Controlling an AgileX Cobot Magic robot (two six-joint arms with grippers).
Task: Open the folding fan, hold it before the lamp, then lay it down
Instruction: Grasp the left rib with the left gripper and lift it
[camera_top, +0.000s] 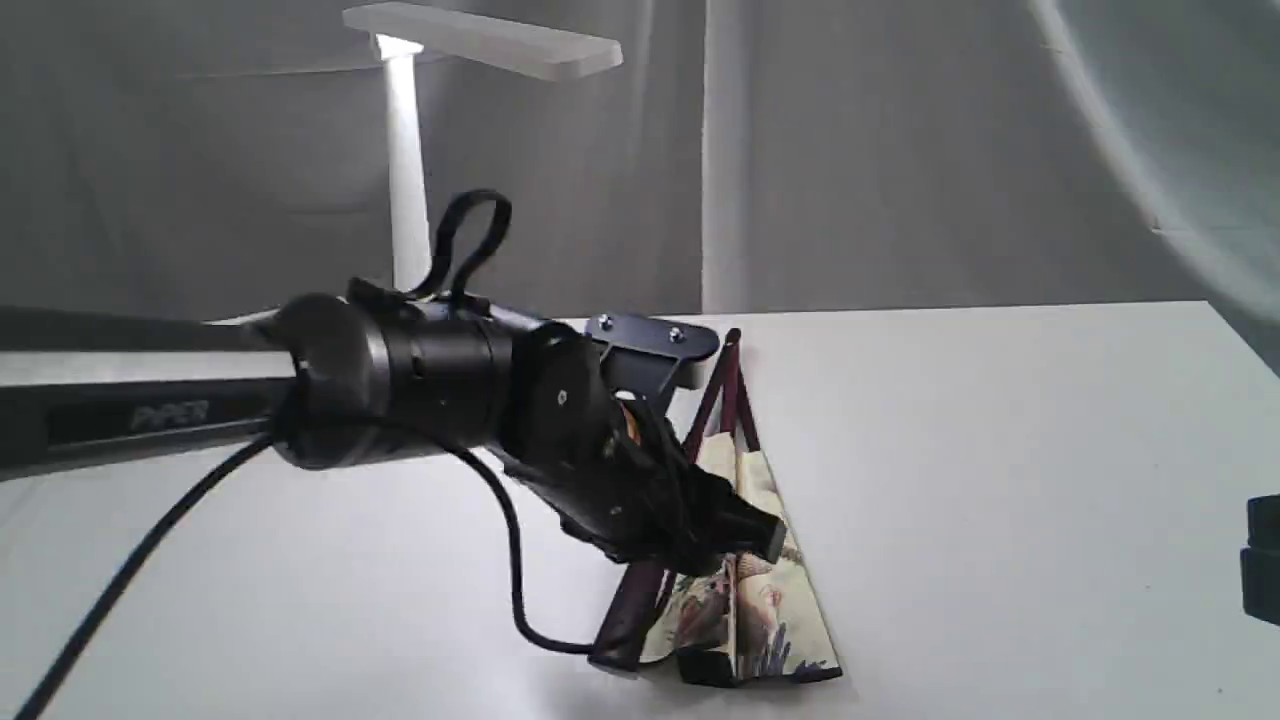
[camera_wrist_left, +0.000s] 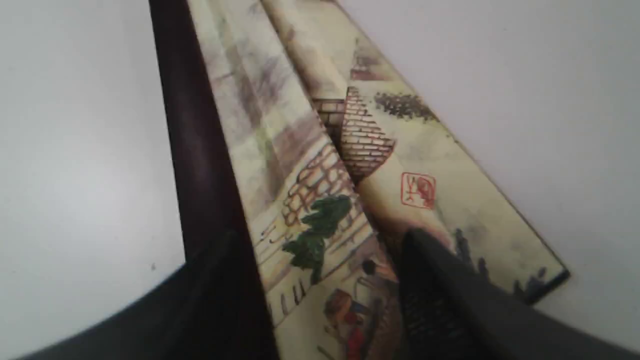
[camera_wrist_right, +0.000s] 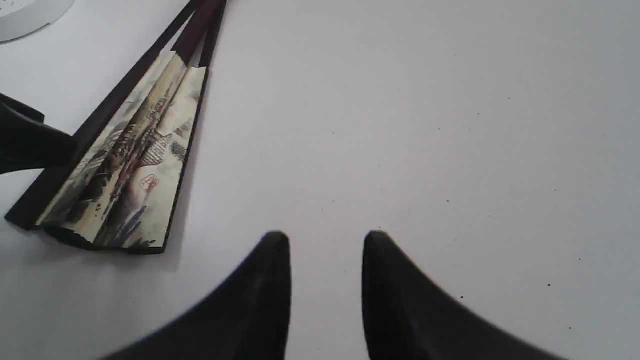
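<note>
The folding fan lies partly spread on the white table, its cream pleats showing the painted village and a red seal, with a dark maroon guard along one side. My left gripper is still above it and open; its fingers are over the guard and several pleats. The right gripper hovers over bare table beside the fan, open and holding nothing. The white lamp stands at the back left, behind the left arm.
The lamp's round base sits close to the fan's pivot end. A black cable from the left arm loops down to the table beside the fan. A grey curtain closes off the back. White tabletop stretches to the right.
</note>
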